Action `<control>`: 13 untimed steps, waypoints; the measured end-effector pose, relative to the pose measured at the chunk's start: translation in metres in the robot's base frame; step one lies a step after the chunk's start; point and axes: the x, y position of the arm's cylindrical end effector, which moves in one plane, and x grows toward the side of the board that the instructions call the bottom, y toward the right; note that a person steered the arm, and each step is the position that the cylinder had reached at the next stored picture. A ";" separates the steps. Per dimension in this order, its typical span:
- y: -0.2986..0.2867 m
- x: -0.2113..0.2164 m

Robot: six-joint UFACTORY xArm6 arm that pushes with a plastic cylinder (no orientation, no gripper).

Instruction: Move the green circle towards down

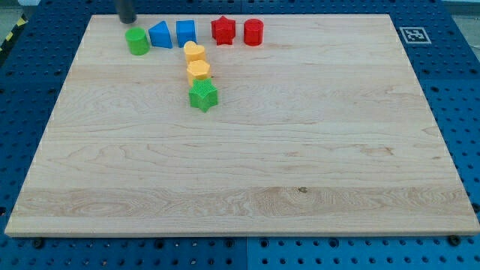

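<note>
The green circle (137, 41) sits near the board's top left corner, at the left end of a row of blocks. My tip (127, 21) is just above it and slightly to its left, with a small gap between them. The rod runs up out of the view's top edge.
To the right of the green circle stand a blue triangle (160, 34), a blue square (185, 32), a red star (223, 30) and a red circle (253, 32). Below them lie a yellow heart (194, 52), a yellow hexagon (198, 71) and a green star (203, 96). The wooden board (300, 150) has blue pegboard around it.
</note>
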 end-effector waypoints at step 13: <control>0.036 0.090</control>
